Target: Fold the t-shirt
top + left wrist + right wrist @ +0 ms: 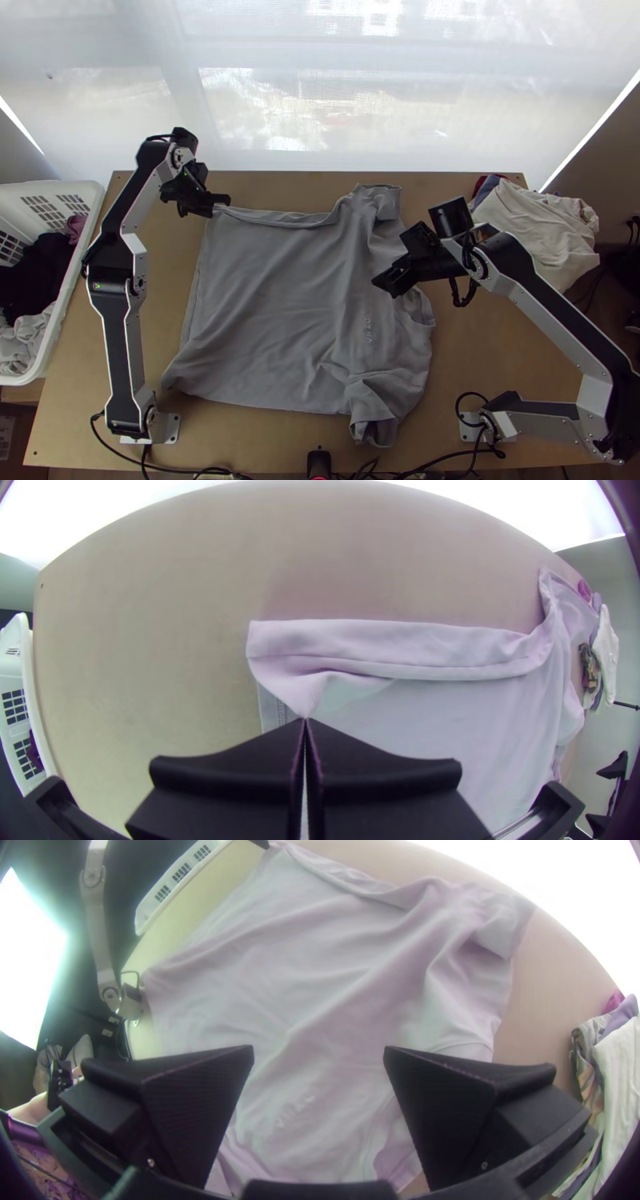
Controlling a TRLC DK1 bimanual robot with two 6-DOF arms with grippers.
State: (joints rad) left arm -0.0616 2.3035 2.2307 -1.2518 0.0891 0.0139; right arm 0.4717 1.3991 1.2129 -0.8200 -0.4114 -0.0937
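The grey t-shirt [280, 312] lies mostly spread across the middle of the table, hem toward the left, collar and sleeves toward the right with wrinkles there. Its far edge is turned over in a narrow strip. At its far left corner is my left gripper [222, 205]; in the left wrist view the left gripper [305, 727] is shut on a pinched bit of the t-shirt [400, 647]. My right gripper [390, 286] is over the collar side of the shirt; in the right wrist view the right gripper [319, 1060] stands open above the t-shirt [320, 987], nothing between its fingers.
A white basket [80, 264] with dark and light clothes stands off the table's left side. At the far right corner lies a pile of clothes [536, 228]. Cables run along the near edge of the table [264, 456]. Bare wood surrounds the shirt.
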